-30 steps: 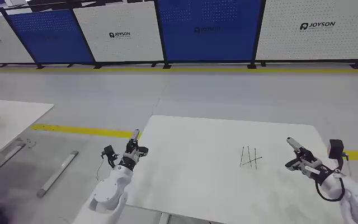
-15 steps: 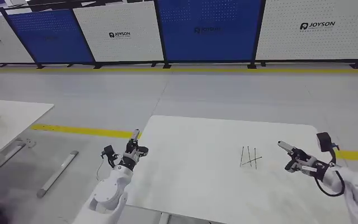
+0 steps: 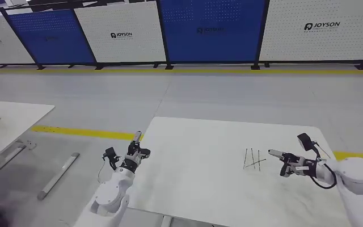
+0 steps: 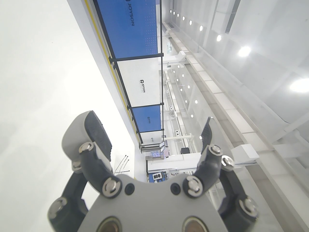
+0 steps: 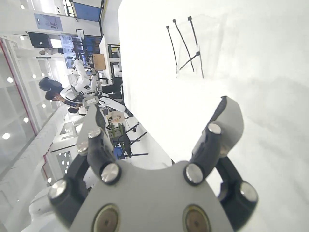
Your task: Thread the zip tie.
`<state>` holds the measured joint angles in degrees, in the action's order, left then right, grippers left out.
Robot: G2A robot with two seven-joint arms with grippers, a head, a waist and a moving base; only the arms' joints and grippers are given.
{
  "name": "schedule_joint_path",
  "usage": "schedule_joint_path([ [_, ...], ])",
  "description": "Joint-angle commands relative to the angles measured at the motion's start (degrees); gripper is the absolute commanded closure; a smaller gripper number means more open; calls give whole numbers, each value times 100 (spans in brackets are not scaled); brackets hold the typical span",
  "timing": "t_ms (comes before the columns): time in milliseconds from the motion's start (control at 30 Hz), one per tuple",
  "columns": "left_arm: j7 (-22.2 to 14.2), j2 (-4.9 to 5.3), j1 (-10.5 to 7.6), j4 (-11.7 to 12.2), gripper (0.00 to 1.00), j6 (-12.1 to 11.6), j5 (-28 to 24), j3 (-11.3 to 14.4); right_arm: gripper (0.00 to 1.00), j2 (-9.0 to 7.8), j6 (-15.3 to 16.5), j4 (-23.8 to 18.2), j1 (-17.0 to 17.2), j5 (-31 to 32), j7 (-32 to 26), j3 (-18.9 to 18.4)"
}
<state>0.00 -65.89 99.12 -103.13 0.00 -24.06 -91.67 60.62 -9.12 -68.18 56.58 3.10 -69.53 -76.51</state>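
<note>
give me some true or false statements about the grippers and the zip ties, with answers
1. The zip ties lie on the white table. True.
2. The right gripper holds a zip tie. False: it is open and empty.
3. One tie lies crosswise over others. True.
4. The left gripper is shut. False: its jaws are spread apart.
5. The left gripper is nearer the ties than the right. False: the right is nearer.

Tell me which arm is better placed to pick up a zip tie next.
Right. The right pincer hovers open just beside the zip ties, pointing at them. The left pincer, also open, sits at the opposite edge of the table, far from them.
</note>
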Motion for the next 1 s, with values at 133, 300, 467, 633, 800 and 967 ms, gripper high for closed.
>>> schedule_joint_path([
  [133, 0, 0, 0, 0, 0, 0, 0, 0, 0, 3, -8, 48, -29, -6, 9, 18],
  [300, 0, 0, 0, 0, 0, 0, 0, 0, 0, 4, 15, 41, -15, -10, 54, 17],
  [467, 0, 0, 0, 0, 0, 0, 0, 0, 0, 10, 887, 36, 252, -188, 773, -55],
  [633, 0, 0, 0, 0, 0, 0, 0, 0, 0, 17, 1391, 372, 161, -160, 887, 39],
  [800, 0, 0, 0, 0, 0, 0, 0, 0, 0, 107, 1689, 1203, -457, -581, 11, 399],
  [967, 0, 0, 0, 0, 0, 0, 0, 0, 0, 107, 1689, 1203, -457, -581, 11, 399],
])
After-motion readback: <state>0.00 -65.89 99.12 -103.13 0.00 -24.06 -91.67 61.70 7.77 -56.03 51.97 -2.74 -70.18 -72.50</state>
